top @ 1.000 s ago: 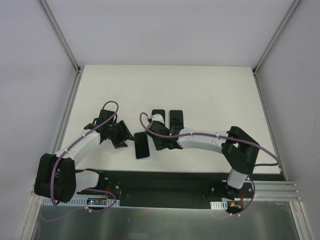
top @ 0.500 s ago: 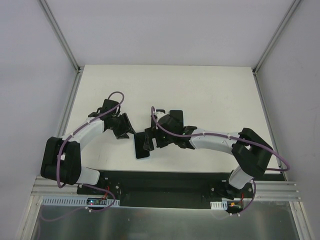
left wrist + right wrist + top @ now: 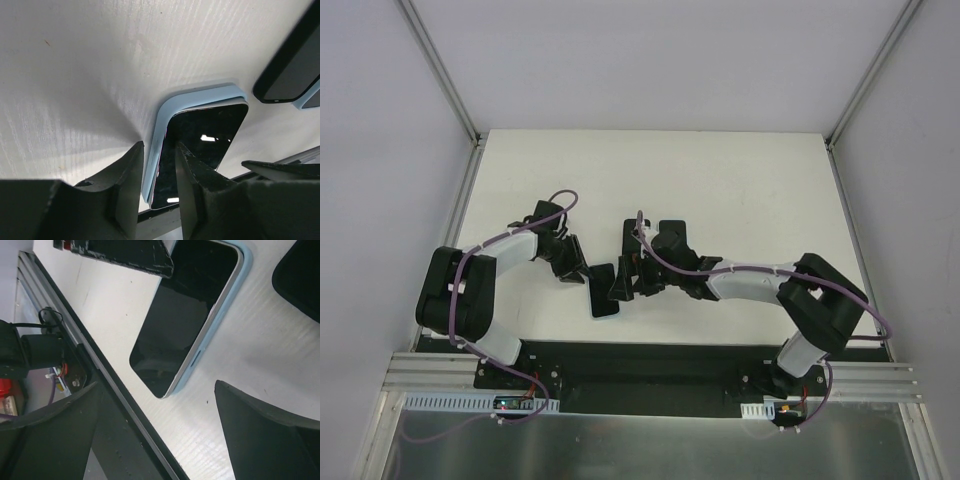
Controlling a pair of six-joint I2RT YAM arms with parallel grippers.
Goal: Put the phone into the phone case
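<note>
glossy black phone in pale-blue round-cornered phone case | left claw narrow, astride its rim, grip unclear | right claw gaping, empty, above phone

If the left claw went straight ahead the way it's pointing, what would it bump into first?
Most likely the long side of the pale blue phone case around the shiny black phone. The left claw has that edge between its two fingers, though depth is hard to judge.
</note>
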